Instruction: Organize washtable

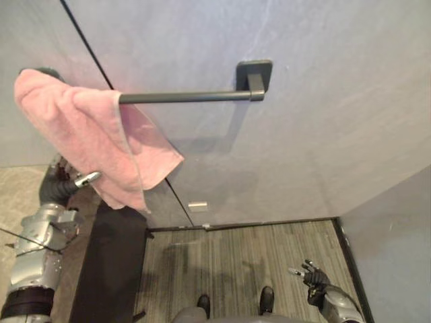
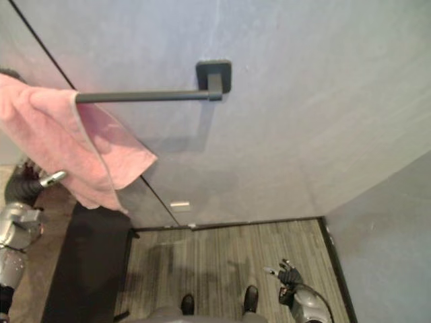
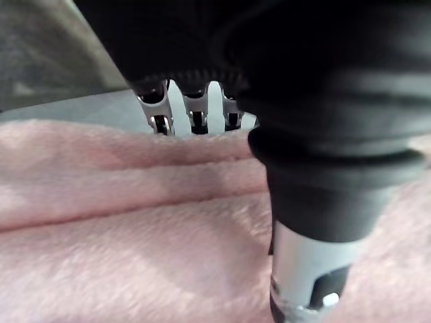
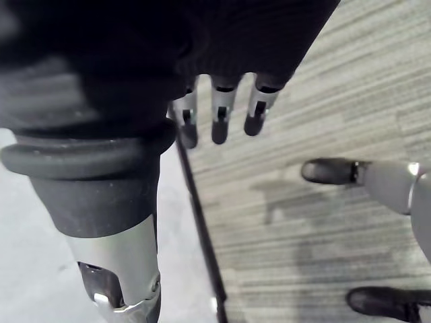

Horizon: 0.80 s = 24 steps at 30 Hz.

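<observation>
A pink towel [image 1: 87, 128] hangs over the left end of a dark towel bar [image 1: 188, 97], which is fixed to the grey wall by a square mount [image 1: 254, 73]. My left hand [image 1: 64, 187] is raised against the towel's lower part and is partly hidden behind the cloth. In the left wrist view the towel [image 3: 135, 235] lies right up against that hand [image 3: 310, 269]. My right hand [image 1: 316, 279] hangs low at the right above the floor, open and holding nothing. It shows the same way in its own wrist view [image 4: 219, 108].
A tall black panel [image 1: 111, 269] stands below the towel at the left. Striped grey carpet [image 1: 249, 256] covers the floor. A second grey wall [image 1: 397, 256] closes in on the right. The right half of the bar is bare.
</observation>
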{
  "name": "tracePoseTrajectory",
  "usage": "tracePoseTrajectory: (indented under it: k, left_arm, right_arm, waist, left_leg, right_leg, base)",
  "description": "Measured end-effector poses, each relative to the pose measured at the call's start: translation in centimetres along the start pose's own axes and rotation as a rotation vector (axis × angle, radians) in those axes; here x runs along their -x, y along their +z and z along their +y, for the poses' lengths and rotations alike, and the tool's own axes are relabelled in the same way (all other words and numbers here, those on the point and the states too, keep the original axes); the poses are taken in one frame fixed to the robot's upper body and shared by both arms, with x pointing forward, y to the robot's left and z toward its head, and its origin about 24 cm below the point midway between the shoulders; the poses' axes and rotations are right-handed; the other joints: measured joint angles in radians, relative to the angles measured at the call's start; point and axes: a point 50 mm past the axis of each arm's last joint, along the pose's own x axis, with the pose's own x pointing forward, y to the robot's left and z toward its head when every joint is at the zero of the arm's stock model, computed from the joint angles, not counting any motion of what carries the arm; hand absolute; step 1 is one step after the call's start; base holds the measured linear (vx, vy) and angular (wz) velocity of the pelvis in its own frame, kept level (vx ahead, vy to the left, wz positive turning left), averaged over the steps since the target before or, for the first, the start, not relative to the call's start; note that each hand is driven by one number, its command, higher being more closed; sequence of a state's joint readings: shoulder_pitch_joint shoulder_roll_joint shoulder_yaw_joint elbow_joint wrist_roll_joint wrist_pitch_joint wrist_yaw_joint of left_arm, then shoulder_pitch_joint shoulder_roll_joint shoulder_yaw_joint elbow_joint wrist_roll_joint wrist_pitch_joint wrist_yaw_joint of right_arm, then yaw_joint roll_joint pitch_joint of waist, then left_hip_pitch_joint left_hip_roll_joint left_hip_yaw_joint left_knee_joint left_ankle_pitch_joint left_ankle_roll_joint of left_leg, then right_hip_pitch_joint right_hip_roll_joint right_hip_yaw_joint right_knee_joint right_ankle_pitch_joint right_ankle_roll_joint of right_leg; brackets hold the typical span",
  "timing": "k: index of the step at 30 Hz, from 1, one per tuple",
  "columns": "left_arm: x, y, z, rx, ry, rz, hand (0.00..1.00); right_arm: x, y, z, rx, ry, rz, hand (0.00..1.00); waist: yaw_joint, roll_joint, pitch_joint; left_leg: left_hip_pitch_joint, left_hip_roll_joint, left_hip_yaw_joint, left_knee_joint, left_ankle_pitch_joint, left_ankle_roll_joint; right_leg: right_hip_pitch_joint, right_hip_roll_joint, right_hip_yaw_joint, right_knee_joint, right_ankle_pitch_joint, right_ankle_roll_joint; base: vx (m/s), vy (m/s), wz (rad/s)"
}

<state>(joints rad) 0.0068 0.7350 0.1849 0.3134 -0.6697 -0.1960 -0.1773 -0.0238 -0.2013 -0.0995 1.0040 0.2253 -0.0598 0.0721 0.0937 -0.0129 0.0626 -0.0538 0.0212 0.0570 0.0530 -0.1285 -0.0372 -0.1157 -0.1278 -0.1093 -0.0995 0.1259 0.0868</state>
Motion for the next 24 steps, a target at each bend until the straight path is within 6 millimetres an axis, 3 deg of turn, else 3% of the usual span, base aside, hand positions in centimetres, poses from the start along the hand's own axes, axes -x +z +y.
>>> tracePoseTrajectory:
  k: [4,5,12,16,18,21,22,24]
  left_arm:
    - [0.0,-1.2,-1.6,0.001,-0.1,0.064,0.0]
    - [-0.1,-1.2,-1.7,0.001,-0.105,0.065,1.0]
    - [-0.8,-1.5,-3.1,0.023,-0.113,0.061,1.0]
    - [-1.3,-1.2,-3.5,0.051,-0.05,0.028,1.0]
    - [-1.5,-0.8,-3.4,0.075,-0.017,-0.003,1.0]
    - [-1.9,0.7,-3.3,0.082,0.015,-0.074,1.0]
    - [-2.0,1.4,-3.4,0.084,0.021,-0.106,1.0]
    - [-2.2,2.0,-3.3,0.085,0.025,-0.131,1.0]
  right_arm:
    - [-0.4,1.1,0.5,0.005,0.013,-0.028,0.0]
    - [-0.4,1.2,0.4,0.005,0.013,-0.028,0.0]
    - [-0.2,0.4,0.5,0.024,0.018,-0.002,0.0]
    - [-0.1,2.0,1.0,0.018,0.031,-0.084,0.0]
    - [0.0,4.2,1.5,0.016,0.05,-0.181,0.0]
    - [0.9,9.2,2.8,0.034,0.104,-0.389,0.0]
    - [1.8,12.4,3.6,0.069,0.145,-0.515,0.0]
    - [3.2,16.0,4.9,0.139,0.204,-0.657,0.0]
  waist:
    - [-0.032,-0.003,0.015]
    - [-0.034,-0.004,0.021]
    - [-0.065,-0.005,0.028]
    - [-0.08,-0.005,0.028]
    - [-0.081,-0.006,0.029]
    - [-0.077,-0.009,0.03]
    - [-0.074,-0.011,0.029]
    - [-0.073,-0.011,0.029]
  left_leg:
    - [0.002,-0.001,0.015,-0.001,0.0,0.0]
    - [0.006,-0.001,0.02,-0.001,0.0,0.0]
    - [0.017,-0.001,0.03,-0.006,0.0,0.001]
    - [0.031,-0.001,0.032,-0.01,0.0,0.001]
    - [0.032,-0.001,0.035,-0.009,0.0,0.001]
    - [0.029,0.005,0.036,-0.004,0.0,0.001]
    - [0.029,0.01,0.037,-0.001,0.001,0.001]
    - [0.029,0.012,0.04,0.001,0.001,0.001]
  right_leg:
    - [-0.009,-0.001,0.011,0.0,0.008,-0.001]
    - [-0.01,0.0,0.018,0.0,0.009,0.0]
    - [-0.006,0.001,0.027,0.0,0.012,-0.002]
    - [0.006,0.001,0.029,0.0,0.012,-0.002]
    - [0.006,0.001,0.031,0.0,0.013,-0.002]
    - [0.006,0.005,0.041,0.0,0.016,-0.005]
    - [0.006,0.006,0.043,0.0,0.018,-0.007]
    - [0.006,0.008,0.048,0.0,0.024,-0.006]
  base:
    - [-0.03,-0.011,-0.15]
    - [-0.03,-0.014,-0.21]
    - [0.0,-0.006,-0.04]
    - [-0.02,-0.013,-0.02]
    - [-0.05,-0.028,-0.04]
    - [-0.04,-0.04,-0.01]
    - [-0.04,-0.048,-0.03]
    - [-0.05,-0.034,-0.06]
